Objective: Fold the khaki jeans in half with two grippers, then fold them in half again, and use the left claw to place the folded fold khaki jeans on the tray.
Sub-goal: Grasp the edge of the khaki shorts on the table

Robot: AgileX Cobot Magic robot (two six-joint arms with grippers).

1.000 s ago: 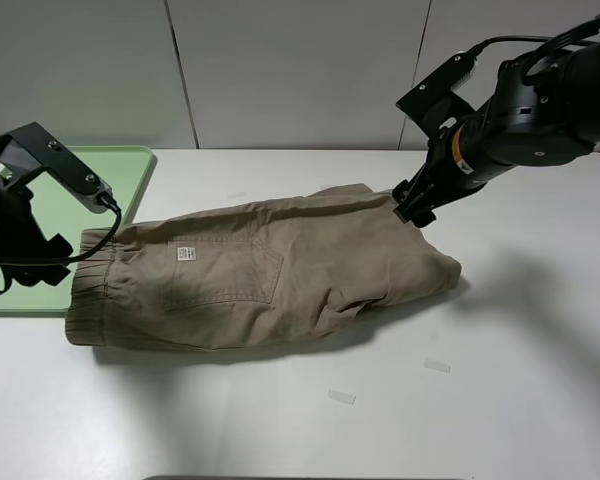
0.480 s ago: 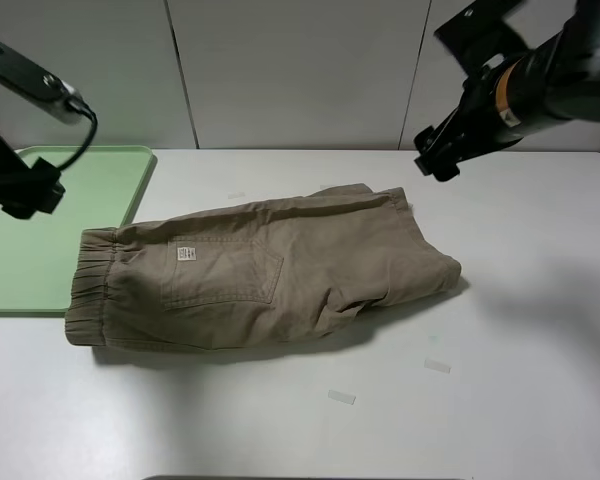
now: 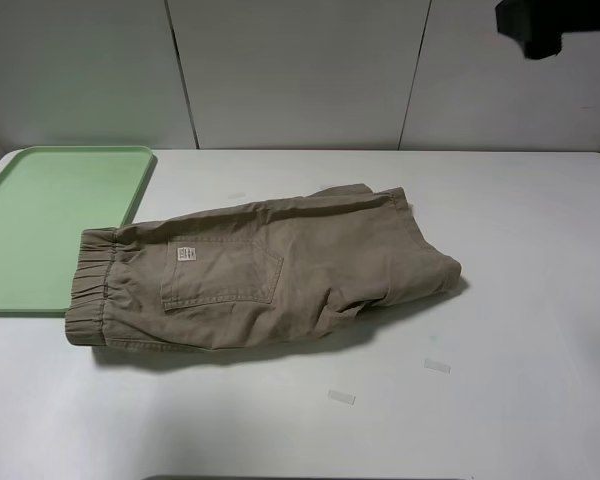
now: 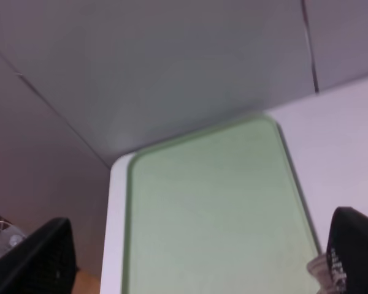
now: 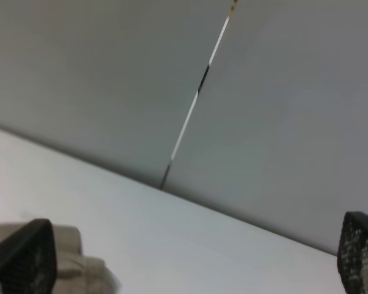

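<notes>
The khaki jeans (image 3: 270, 272) lie folded lengthwise on the white table, waistband to the left with its end over the tray's right edge, hems to the right. The mint-green tray (image 3: 50, 215) sits at the far left and holds nothing else. My left gripper (image 4: 196, 245) is open and empty, high above the tray (image 4: 208, 202), with a bit of the jeans (image 4: 316, 269) beside one fingertip. My right gripper (image 5: 193, 245) is open and empty, raised above the table, with the jeans (image 5: 67, 260) below it. Only a black part of the right arm (image 3: 540, 25) shows in the exterior view.
Two small clear tape scraps (image 3: 341, 397) (image 3: 437, 366) lie on the white table (image 3: 520, 300) in front of the jeans. A grey panelled wall (image 3: 300, 70) stands behind the table.
Both arms have risen and pulled away from the jeans, leaving the exterior view almost entirely. The right gripper left the far hem. The jeans have not moved.
</notes>
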